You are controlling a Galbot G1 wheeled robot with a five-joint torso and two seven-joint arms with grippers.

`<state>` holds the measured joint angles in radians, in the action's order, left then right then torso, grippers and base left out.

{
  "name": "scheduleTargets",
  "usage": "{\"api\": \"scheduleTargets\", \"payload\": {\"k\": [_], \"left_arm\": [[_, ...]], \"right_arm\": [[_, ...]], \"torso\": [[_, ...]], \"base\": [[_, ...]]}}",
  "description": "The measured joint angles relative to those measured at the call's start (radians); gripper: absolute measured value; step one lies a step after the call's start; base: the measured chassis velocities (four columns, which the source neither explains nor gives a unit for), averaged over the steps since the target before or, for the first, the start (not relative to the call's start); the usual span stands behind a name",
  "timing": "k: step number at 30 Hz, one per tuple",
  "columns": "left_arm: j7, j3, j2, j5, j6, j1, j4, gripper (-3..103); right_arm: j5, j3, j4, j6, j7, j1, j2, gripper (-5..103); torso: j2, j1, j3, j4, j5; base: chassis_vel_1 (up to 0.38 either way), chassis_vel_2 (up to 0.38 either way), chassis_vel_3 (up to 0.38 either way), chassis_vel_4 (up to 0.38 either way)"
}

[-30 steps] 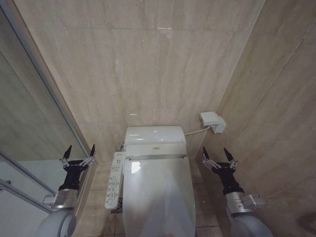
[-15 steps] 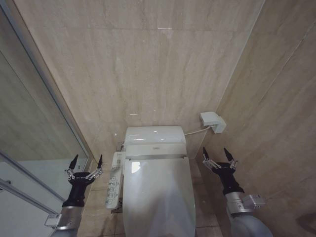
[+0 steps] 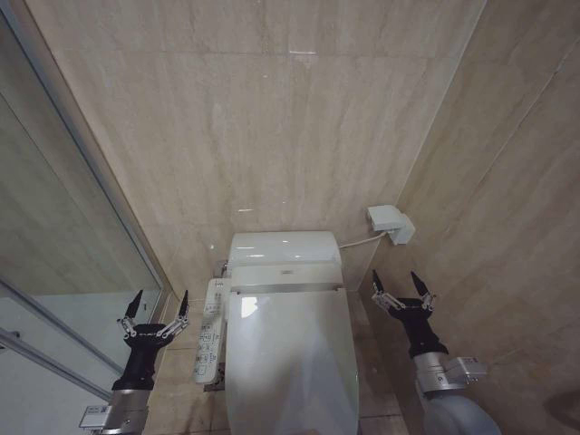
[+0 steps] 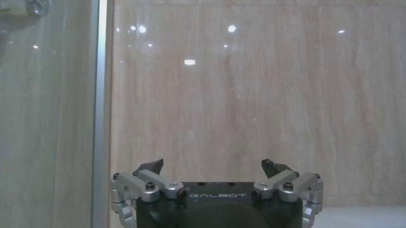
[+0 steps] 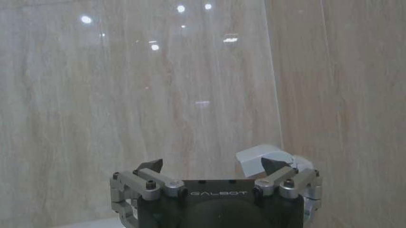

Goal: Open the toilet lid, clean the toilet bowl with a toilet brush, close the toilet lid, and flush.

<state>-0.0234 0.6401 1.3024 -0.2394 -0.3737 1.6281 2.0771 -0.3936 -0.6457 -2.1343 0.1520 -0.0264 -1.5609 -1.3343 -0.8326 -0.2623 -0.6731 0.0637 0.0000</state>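
The glossy white toilet lid (image 3: 290, 358) lies shut over the toilet bowl, which it hides; the white bidet unit (image 3: 285, 249) sits behind it. My left gripper (image 3: 156, 303) stands open and empty to the left of the toilet, beside the long white button panel (image 3: 208, 331). On the toilet's right, my right gripper (image 3: 401, 283) is raised, also open and empty. In the left wrist view the left gripper (image 4: 214, 166) faces the beige wall. In the right wrist view the right gripper (image 5: 214, 166) faces the wall corner. The toilet brush is out of view.
Beige marble walls (image 3: 272, 118) close in behind and on the right. A glass partition with a metal frame (image 3: 82, 181) runs along the left. A small white box (image 3: 391, 223) with a cable is fixed to the right wall near the tank, also in the right wrist view (image 5: 257, 156).
My left gripper has shifted right, closer to the button panel. The right arm and the toilet lid have not moved.
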Motion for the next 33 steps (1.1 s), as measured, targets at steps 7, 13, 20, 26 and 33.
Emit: {"api": "scheduleTargets", "payload": {"k": [7,13,20,26,33], "left_arm": [[-0.049,0.000,-0.011,-0.007,0.096,0.023,0.084,100],[-0.071,0.010,-0.018,-0.047,0.173,0.029,0.132,100],[-0.053,0.013,-0.017,-0.060,0.174,0.020,0.129,100],[-0.052,0.010,-0.016,-0.056,0.174,0.012,0.118,100],[-0.052,0.010,-0.017,-0.049,0.174,0.006,0.110,100]], "right_arm": [[0.000,0.000,0.000,0.000,0.000,0.000,0.000,100],[0.000,0.000,0.000,0.000,0.000,0.000,0.000,100],[0.000,0.000,0.000,0.000,0.000,0.000,0.000,100],[0.000,0.000,0.000,0.000,0.000,0.000,0.000,100],[0.000,0.000,0.000,0.000,0.000,0.000,0.000,100]], "torso": [[0.000,0.000,0.000,0.0000,0.0000],[0.000,0.000,0.000,0.0000,0.0001],[0.000,0.000,0.000,0.0000,0.0000],[0.000,0.000,0.000,0.0000,0.0000],[0.000,0.000,0.000,0.0000,0.0000]], "base": [[0.000,0.000,0.000,0.000],[0.000,0.000,0.000,0.000],[0.000,0.000,0.000,0.000],[0.000,0.000,0.000,0.000],[0.000,0.000,0.000,0.000]]}}
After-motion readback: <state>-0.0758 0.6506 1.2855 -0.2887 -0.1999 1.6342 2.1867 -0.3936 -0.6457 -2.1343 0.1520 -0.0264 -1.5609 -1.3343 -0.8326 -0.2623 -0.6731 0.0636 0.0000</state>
